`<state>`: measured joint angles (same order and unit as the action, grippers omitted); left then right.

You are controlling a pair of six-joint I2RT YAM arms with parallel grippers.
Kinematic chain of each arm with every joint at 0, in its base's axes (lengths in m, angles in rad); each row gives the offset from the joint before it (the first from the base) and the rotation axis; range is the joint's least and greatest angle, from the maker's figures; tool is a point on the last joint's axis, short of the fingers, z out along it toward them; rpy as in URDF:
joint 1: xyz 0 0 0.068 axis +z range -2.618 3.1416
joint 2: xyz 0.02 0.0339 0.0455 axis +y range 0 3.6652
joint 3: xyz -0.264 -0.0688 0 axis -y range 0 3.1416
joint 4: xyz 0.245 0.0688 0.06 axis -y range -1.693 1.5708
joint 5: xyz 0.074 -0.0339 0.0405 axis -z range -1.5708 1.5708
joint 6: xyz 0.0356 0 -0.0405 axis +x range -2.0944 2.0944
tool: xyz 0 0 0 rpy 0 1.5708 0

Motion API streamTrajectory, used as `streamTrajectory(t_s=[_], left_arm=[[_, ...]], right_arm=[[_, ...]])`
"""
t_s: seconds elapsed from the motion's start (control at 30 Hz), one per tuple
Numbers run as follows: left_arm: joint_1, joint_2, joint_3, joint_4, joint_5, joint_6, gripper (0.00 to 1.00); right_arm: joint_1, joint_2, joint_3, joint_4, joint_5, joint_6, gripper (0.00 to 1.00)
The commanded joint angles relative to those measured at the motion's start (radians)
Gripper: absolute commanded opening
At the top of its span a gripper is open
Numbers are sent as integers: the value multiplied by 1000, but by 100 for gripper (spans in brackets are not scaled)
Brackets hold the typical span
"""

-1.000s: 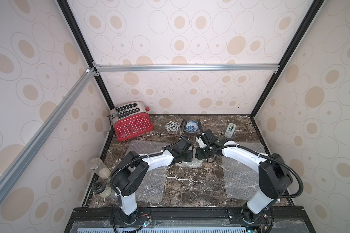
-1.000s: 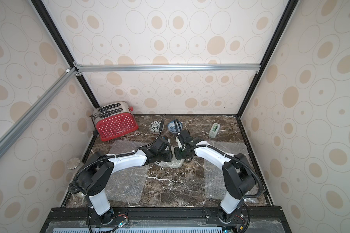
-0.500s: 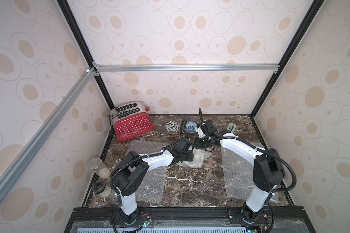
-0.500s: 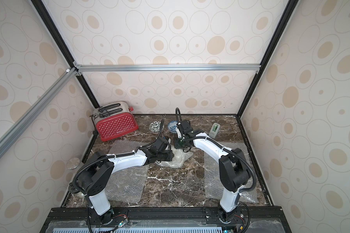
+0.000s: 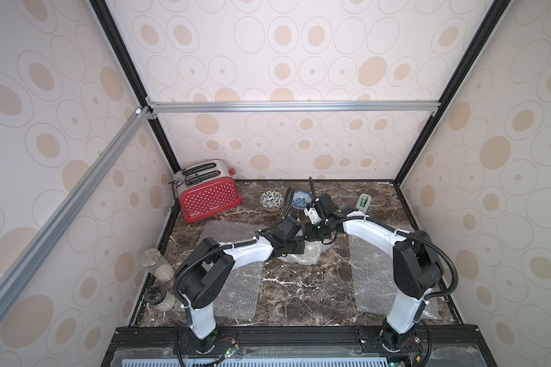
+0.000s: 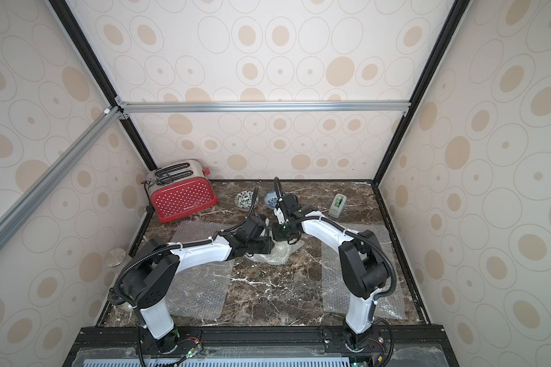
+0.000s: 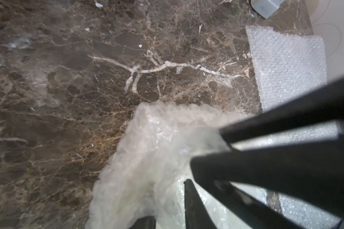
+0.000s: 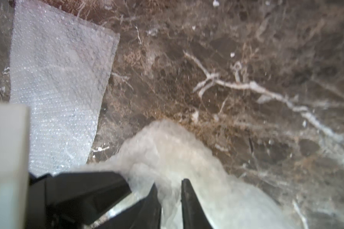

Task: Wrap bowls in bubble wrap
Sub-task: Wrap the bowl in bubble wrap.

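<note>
A crumpled bundle of bubble wrap lies mid-table, and what it covers is hidden. My left gripper is shut on a fold of it, with wrap bunched between the fingers. My right gripper comes at the bundle from the far side, close to the left one. It is shut on another fold of the wrap. Two bowls stand at the back, unwrapped: a black leaf-patterned bowl and a blue-patterned bowl.
Flat bubble wrap sheets lie at front left and at the right. A red toaster stands at the back left and a tape dispenser at the back right. Two jars stand by the left wall.
My right gripper swung toward the back of the table, then came back down beside the left gripper, and its jaws narrowed onto the wrap. The left gripper kept its hold without moving.
</note>
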<state>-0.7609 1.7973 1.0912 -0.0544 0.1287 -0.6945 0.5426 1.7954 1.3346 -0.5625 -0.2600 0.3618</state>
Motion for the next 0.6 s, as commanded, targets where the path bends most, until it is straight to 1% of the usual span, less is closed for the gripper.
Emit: streamTrajectory(t_s=[0.0,0.07,0.2,0.27,0.43,0.57], left_arm=[[5,-5,28,-36,-16,17,24],[5,-6,30,-36,-14,20,24],[5,-14,34,-55,-20,46,24],[9,-17,39,-69,-27,62,24],[35,-28,39,-86,-26,83,24],[51,-41,41,-86,-23,100,25]], right_arm=[[7,-63,-28,-30,21,-9,16],[6,-61,-38,-40,53,-16,14],[-11,-24,-36,-74,169,-37,12],[-32,-2,-37,-72,144,-28,12],[-27,13,-63,-41,70,-18,11],[-12,26,-86,-47,70,-18,11]])
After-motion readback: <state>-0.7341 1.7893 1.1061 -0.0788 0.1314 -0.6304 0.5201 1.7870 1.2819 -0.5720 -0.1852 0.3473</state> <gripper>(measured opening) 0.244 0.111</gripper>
